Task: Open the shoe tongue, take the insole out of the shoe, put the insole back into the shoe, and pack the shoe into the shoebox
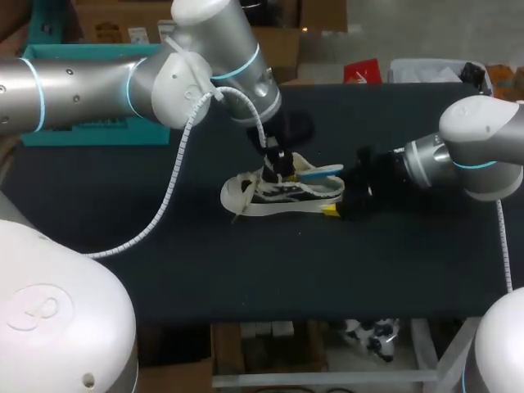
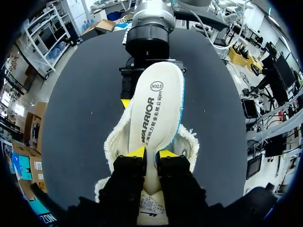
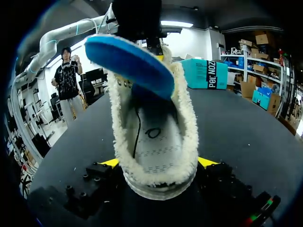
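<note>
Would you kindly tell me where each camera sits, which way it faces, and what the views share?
Head view: above and behind the robot, looking down on the table; left arm and right arm enter from the sides.
Left wrist view: on the left wrist, looking along the left pincer at the insole it grips.
Right wrist view: on the right wrist, looking along the right pincer at the heel of the shoe.
Shared: both wrist views show shoe and insole, from opposite ends.
</note>
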`<state>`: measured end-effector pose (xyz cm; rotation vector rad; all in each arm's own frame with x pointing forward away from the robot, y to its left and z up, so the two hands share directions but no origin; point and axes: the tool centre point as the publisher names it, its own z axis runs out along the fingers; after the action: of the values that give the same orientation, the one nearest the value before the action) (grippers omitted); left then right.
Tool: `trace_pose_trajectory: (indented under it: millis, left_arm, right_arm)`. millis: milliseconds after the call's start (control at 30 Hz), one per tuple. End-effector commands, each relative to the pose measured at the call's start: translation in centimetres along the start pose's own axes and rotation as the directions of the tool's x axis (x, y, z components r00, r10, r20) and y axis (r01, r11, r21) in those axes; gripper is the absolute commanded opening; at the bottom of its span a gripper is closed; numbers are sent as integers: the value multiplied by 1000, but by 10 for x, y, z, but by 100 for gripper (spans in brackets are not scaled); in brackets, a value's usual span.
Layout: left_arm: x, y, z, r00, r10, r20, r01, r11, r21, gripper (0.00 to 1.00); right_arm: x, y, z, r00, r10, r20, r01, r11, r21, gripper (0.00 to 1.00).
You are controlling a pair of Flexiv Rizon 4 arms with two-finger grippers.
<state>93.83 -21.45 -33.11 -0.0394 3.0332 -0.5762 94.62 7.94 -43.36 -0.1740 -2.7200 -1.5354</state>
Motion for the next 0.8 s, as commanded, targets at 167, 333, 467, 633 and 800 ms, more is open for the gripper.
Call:
trace_pose_trajectory:
  millis: [167, 333, 467, 633, 800]
  left_arm:
    - [7, -3, -6, 1000, -5, 0, 5, 1000, -7, 0]
    - [7, -6, -10, 1000, -25, 12, 25, 1000, -7, 66]
    - [10, -10, -17, 999, -32, 39, 32, 999, 1, 84]
    - [18, -19, -22, 996, -43, 84, 43, 999, 5, 86]
    - [30, -32, -19, 990, -29, 141, 30, 1000, -6, 79]
  right_arm:
    - [0, -8, 6, 1000, 1, -1, -1, 1000, -3, 0]
    - [0, -8, 6, 1000, 1, -1, -1, 1000, -3, 0]
    - [0, -8, 6, 1000, 1, -1, -1, 1000, -3, 0]
    - [0, -8, 6, 1000, 1, -1, -1, 1000, -3, 0]
    - [0, -8, 6, 1000, 1, -1, -1, 1000, -3, 0]
